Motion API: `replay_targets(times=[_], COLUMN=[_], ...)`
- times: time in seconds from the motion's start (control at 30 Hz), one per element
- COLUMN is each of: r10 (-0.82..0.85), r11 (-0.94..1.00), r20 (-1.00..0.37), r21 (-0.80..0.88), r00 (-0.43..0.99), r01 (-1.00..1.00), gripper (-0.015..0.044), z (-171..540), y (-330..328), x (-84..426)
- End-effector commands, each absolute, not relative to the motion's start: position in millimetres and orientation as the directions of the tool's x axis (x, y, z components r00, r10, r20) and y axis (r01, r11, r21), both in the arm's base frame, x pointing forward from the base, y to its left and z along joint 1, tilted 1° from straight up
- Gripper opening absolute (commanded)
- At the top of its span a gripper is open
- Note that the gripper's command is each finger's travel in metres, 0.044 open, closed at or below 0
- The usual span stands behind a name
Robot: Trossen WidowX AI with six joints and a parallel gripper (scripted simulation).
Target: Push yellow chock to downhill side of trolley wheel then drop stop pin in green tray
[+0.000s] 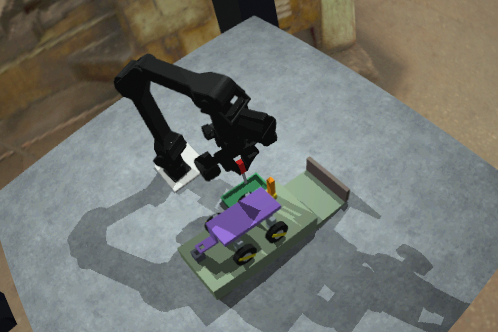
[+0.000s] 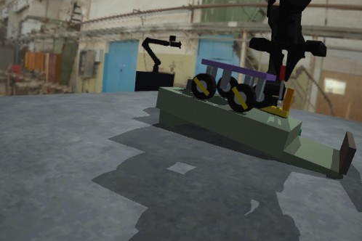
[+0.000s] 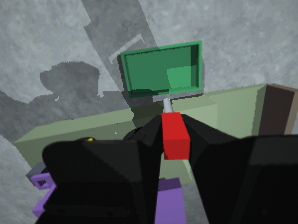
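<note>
The jaws (image 1: 242, 159) (image 2: 283, 72) pinch the stop pin (image 1: 240, 166) (image 2: 282, 73) (image 3: 176, 145) by its red head, its grey shaft pointing down. The pin is out of the ramp (image 1: 216, 288) (image 2: 225, 129) (image 3: 65, 132) and held up near the green tray (image 1: 256, 175) (image 3: 161, 47); whether its tip is over the tray, I cannot tell. The purple-topped trolley (image 1: 245, 215) (image 2: 236, 69) (image 3: 170, 202) stands on the ramp, yellow bars marking its near wheels. The chock (image 1: 271, 187) (image 2: 289, 101), orange handle upright, sits at the downhill end by a far-side wheel; contact is hidden. The ramp's brown end board (image 1: 327, 178) (image 2: 347, 152) (image 3: 274, 115) faces the right-hand edge of the surface (image 1: 375, 143) (image 2: 73, 169) (image 3: 240, 30) in the top view; the arm's white base plate (image 1: 176, 188) lies toward the upper-left edge.
</note>
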State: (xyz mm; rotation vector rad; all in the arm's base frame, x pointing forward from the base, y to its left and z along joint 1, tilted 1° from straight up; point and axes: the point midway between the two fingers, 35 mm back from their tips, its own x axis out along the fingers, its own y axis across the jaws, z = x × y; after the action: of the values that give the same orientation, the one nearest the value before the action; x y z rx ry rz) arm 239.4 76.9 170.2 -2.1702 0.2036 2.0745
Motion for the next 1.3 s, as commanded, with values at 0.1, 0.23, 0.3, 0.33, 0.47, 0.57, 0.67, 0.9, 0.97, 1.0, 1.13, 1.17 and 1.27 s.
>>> replay_targets(times=[0.1,0.23,0.3,0.33,0.47,0.57,0.67,0.9,0.97,1.0,1.13,1.17,1.27], r10=[0.002,0.005,0.005,0.005,0.053,0.111,0.156,0.176,0.177,0.177,0.177,0.177,0.177], r11=[-0.989,-0.992,-0.992,-0.992,-0.991,-0.986,-0.98,-0.976,-0.976,-0.976,-0.976,-0.976,-0.976], r20=[-0.999,-1.0,-1.0,-1.0,-0.998,-0.993,-0.986,-0.983,-0.983,-0.983,-0.983,-0.983,-0.983], r21=[-0.007,-0.009,-0.009,-0.009,-0.057,-0.115,-0.161,-0.181,-0.182,-0.182,-0.182,-0.182,-0.182], r00=[0.033,0.03,0.03,0.03,0.033,0.041,0.049,0.053,0.053,0.053,0.053,0.053,0.053], r01=[-0.145,-0.126,-0.125,-0.125,-0.125,-0.123,-0.12,-0.118,-0.118,-0.118,-0.118,-0.118,-0.118], gripper=[0.0,0.0,0.0,0.0,0.0,0.0,0.0,0.0,0.0,0.0,0.0,0.0,0.0026], z=[157.2,149.2,148.8,148.8,143.7,136.5,127.7,105.9,100.1,97.2,85.7,84.9,85.0], y=[77.6,78.0,78.0,78.0,79.0,81.3,85.0,96.2,99.2,100.7,106.3,106.7,106.5], x=[226.9,219.1,218.7,218.7,219.4,220.6,222.2,224.9,225.3,225.4,225.0,224.9,224.9])
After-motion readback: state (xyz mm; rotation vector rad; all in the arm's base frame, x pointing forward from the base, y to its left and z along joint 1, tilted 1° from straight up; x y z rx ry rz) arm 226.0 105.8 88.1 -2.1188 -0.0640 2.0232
